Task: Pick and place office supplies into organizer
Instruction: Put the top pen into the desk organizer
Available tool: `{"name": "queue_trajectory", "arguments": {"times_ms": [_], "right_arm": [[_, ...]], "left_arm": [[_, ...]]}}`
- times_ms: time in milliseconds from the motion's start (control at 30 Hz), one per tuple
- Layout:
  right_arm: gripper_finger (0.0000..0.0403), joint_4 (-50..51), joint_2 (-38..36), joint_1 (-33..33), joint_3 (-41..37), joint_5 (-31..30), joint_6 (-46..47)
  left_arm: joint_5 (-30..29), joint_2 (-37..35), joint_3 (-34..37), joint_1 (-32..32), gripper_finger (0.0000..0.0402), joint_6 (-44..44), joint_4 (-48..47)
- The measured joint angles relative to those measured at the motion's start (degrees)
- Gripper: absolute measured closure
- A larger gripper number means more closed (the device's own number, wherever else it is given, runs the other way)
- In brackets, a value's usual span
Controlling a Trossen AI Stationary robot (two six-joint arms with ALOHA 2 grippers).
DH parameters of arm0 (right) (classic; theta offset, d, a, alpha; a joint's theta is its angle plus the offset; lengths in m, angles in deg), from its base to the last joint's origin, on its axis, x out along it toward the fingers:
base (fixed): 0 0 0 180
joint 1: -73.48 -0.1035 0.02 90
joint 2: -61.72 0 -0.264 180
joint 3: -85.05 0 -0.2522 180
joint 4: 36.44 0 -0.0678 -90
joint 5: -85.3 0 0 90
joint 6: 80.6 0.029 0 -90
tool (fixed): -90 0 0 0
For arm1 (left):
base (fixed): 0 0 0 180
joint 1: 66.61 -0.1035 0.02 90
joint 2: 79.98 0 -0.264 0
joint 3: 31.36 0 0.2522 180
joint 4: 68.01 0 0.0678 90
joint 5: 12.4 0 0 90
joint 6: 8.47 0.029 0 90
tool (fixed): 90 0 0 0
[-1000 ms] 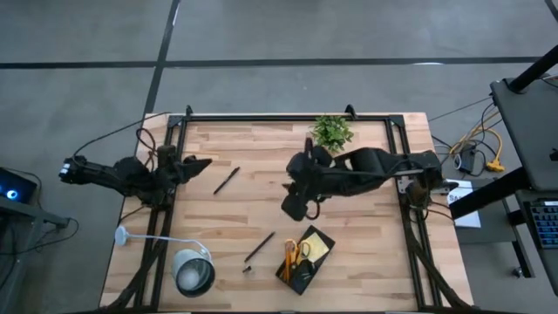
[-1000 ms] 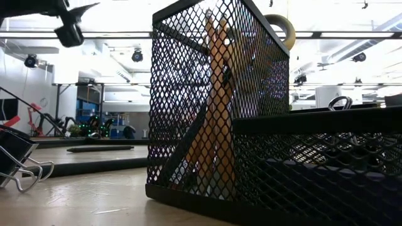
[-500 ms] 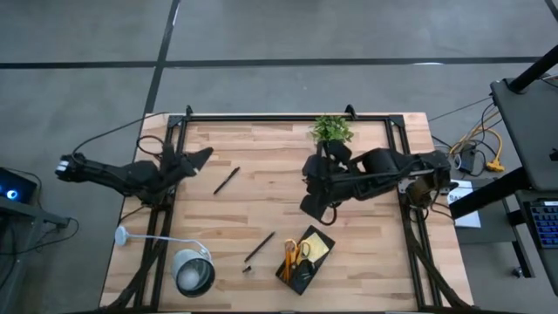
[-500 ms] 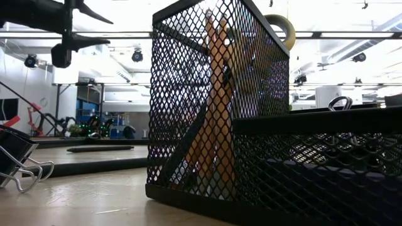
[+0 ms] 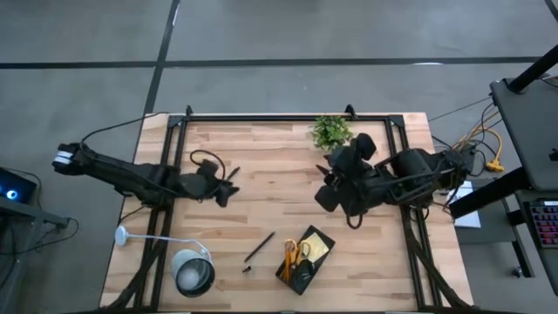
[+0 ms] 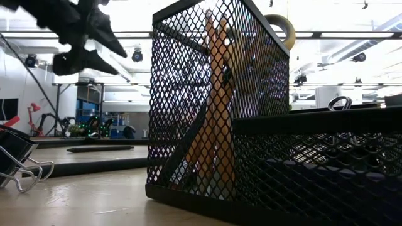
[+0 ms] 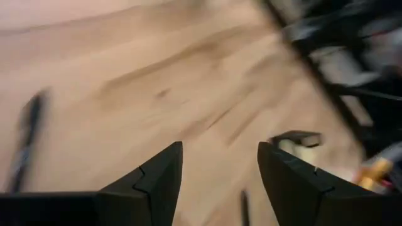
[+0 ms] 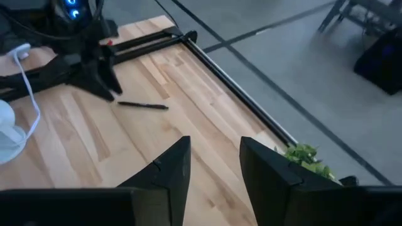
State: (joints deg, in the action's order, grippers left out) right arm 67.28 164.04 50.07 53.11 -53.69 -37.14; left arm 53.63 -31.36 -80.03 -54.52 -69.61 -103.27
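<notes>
While the organizer (image 5: 305, 258) sits at the worktop's near edge, right of centre, it already holds orange pencils (image 5: 289, 259), yellow scissors and a yellow sticky pad (image 5: 317, 249); low view shows its mesh wall (image 6: 213, 100) w/ pencils upright inside. No readable labels or writing anywhere.

Just left of it, near the same edge, a black pen (image 5: 259, 247) lies loose, w/ a tiny dark piece (image 5: 247, 269) beside it. A binder clip (image 6: 16, 164) shows at the low view's left. Lamp (image 5: 193, 272) stands at the near-left corner.

Mid-worktop, left side: left gripper (image 5: 228, 187) hangs over the wood, fingers (image 7: 157, 182) spread apart, nothing between them. Second pen (image 8: 142, 105) lies by it, approx. under the arm in the high view, so contact can't be told; right wrist view shows it flat on the wood next to the left arm.

Right gripper (image 5: 326, 197) hangs above the right half, well apart from the organizer, on its far side; fingers (image 8: 173, 169) parted, empty.

Plant (image 5: 331, 132) stands at the far edge, right of centre.
</notes>
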Motion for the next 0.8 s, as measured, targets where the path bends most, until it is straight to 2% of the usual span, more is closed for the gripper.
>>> {"name": "queue_trajectory", "arguments": {"times_ms": [100, 200, 300, 433, 500, 600, 800], "right_arm": [[0.0275, 0.04, -0.09, 0.39, -0.29, 0.98, 0.35], [0.0273, 0.03, 0.00, 0.71, -0.86, 0.96, 0.73], [0.0274, -0.07, 0.07, 1.14, -2.49, 0.92, 3.88], [0.0280, -0.34, 0.17, 1.02, -5.60, 1.07, 5.94], [0.0282, -0.67, 0.17, 0.80, -6.49, 2.50, 6.80], [0.0281, -1.37, 0.17, 0.43, -7.04, 5.43, 7.02], [0.0274, -1.77, 0.17, -0.78, -7.28, 6.05, 6.07]], "left_arm": [[-1.51, 3.86, -6.27, -0.24, 0.0211, -6.92, -16.94], [-3.21, 7.08, -9.42, -1.07, 0.0211, -8.47, -22.43], [-0.97, 10.66, -9.49, -4.20, 0.0211, -5.92, -24.13], [9.49, 17.47, -8.77, -10.28, 0.0211, -6.19, -24.69], [12.86, 21.08, -8.84, -12.92, 0.0211, -3.67, -24.46], [14.33, 25.19, -8.88, -16.45, 0.0210, -0.98, -24.26], [14.67, 30.08, -12.03, -19.24, 0.0210, 7.92, -22.40]]}}
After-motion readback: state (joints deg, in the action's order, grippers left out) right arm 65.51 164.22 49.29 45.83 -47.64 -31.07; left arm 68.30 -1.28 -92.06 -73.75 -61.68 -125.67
